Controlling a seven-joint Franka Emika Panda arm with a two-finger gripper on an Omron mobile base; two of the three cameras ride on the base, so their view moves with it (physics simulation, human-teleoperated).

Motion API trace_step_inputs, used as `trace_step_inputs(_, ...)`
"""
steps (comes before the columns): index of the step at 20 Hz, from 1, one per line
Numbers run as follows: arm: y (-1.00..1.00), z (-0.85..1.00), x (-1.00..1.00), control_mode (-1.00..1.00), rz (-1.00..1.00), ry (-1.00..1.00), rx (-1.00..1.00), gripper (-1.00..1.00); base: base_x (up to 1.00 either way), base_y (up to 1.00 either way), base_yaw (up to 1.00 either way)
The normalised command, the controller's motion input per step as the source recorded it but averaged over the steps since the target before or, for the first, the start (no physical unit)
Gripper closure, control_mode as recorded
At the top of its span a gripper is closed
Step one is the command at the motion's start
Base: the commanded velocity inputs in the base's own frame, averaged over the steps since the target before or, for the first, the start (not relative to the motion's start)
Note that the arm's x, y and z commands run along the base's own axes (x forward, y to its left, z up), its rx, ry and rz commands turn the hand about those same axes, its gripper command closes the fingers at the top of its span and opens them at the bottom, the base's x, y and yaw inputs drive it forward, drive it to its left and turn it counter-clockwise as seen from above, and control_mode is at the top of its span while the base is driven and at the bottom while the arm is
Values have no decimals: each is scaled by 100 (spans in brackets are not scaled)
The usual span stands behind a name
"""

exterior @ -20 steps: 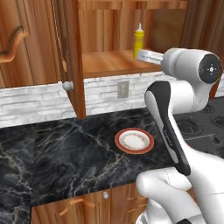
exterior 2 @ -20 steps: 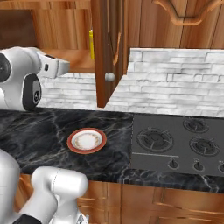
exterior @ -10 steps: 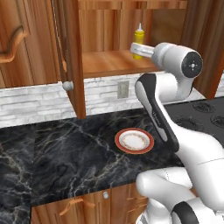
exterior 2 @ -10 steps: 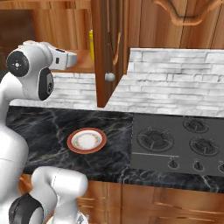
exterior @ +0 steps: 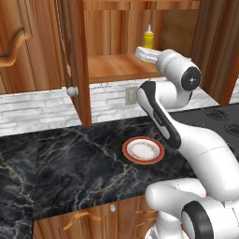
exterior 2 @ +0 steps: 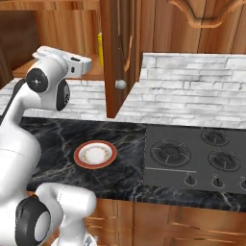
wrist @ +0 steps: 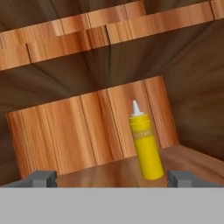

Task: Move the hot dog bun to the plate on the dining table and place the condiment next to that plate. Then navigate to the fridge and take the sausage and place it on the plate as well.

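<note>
Inside the open wooden wall cupboard [exterior: 116, 70], on its bare shelf, stands the small slim yellow squeeze bottle with a pale pointed nozzle, the condiment [wrist: 145, 142]; it is upright and near the back wall, which is probably just where it is stored. The same bottle shows above the robot's wrist in the left base view [exterior: 148, 41] and as a yellow strip beside the cupboard door in the right base view [exterior 2: 100, 49]. The tool [wrist: 112, 177] is raised to the level of the shelf and points straight into the cupboard. Its two dark fingertips [wrist: 42, 177] are wide apart and hold nothing. The bottle is between their lines but nearer to the right one, and well ahead of them, so I judge that this is the approach for a grasp around the bottle's body and that the hand needs to go forward and a little to the right. The cupboard door with a round grey knob [exterior: 72, 91] stands open, which leaves free access to the shelf. Below, on the black white-veined marble counter [exterior: 70, 163], lies a white plate with a red-orange rim [exterior: 143, 150]; it is not the grey-blue plate of the task. I can read no brand, label or writing on the bottle or anywhere else.
</note>
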Motion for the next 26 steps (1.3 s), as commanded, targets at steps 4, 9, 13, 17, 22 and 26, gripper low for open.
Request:
trace_step_inputs(4,-7,8,30,-100,0,-2,0,-100,0,0,0)
trace_step_inputs(9,1,24,14,-100,-3,14,-8,-100,0,0,0)
trace_step_inputs(13,2,0,2,-100,-6,17,-17,-100,0,0,0)
trace_step_inputs(17,-3,8,23,-100,-8,3,-11,-100,0,0,0)
trace_step_inputs(22,-3,1,28,-100,-2,0,0,-100,0,0,0)
trace_step_inputs(26,-5,-10,26,-100,0,0,0,-100,0,0,0)
